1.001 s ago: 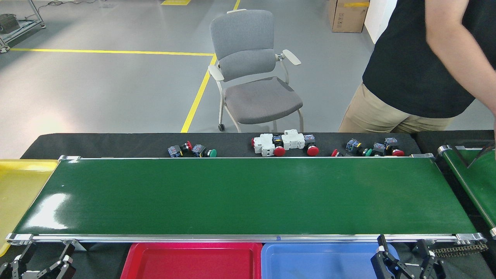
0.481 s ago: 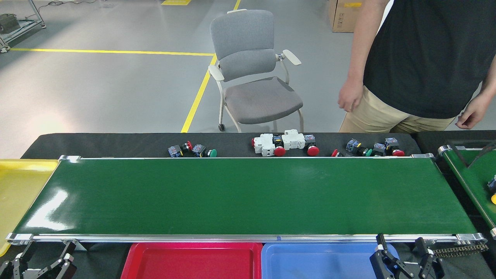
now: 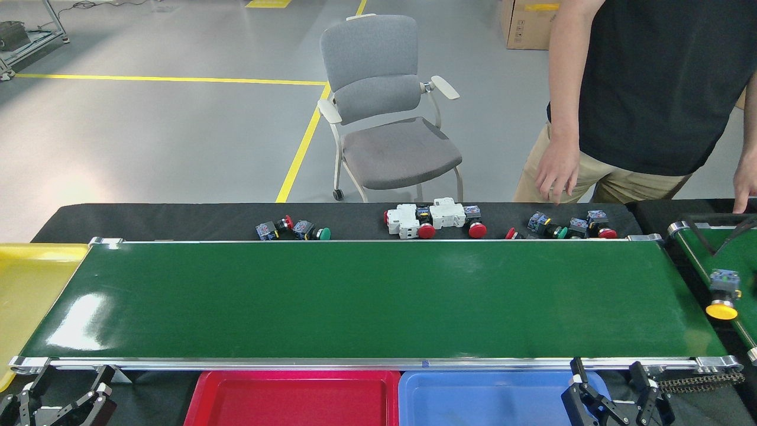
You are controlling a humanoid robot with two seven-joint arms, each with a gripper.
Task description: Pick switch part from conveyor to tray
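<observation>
While the conveyor (image 3: 378, 296) lies bare from end to end, I wait with both of my grippers low at its near rail. The only switch part (image 3: 722, 294) on a belt, blue-bodied with a yellow cap, sits on the second green belt (image 3: 730, 266) at the far right, not yet on my belt. My right gripper (image 3: 609, 378) stands just below the rail over the blue tray (image 3: 473, 402), fingers spread and holding nothing; the part lies beyond it and to its right. My left gripper (image 3: 65, 381) waits likewise parted and empty near the yellow tray (image 3: 29, 284), well apart from the part. The sound course, I judge, is to hold off until the part has crossed over and lies within reach, then come down over its body with the right gripper.
</observation>
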